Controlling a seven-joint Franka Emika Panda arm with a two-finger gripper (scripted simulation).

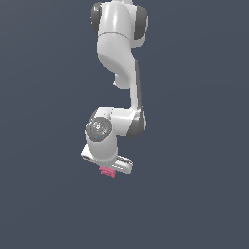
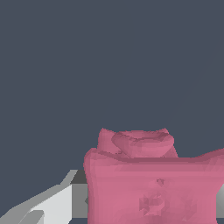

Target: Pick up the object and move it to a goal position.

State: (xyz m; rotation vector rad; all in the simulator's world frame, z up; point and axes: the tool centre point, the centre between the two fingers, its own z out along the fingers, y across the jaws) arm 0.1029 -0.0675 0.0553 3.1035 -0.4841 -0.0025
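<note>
The pink-red lumpy object (image 1: pixel 107 172) shows just under the white hand of my arm, mostly hidden by it in the exterior view. My gripper (image 1: pixel 109 168) points down and is shut on it. In the wrist view the object (image 2: pixel 153 183) fills the space between the fingers, with a rounded lump on its far side. One grey-white finger (image 2: pixel 57 204) presses against its side; the other finger is only a sliver at the picture's edge. No goal mark shows in either view.
The white arm (image 1: pixel 116 44) reaches down from the top of the exterior view. Everything around it is a plain dark grey-blue ground with no other objects or edges in sight.
</note>
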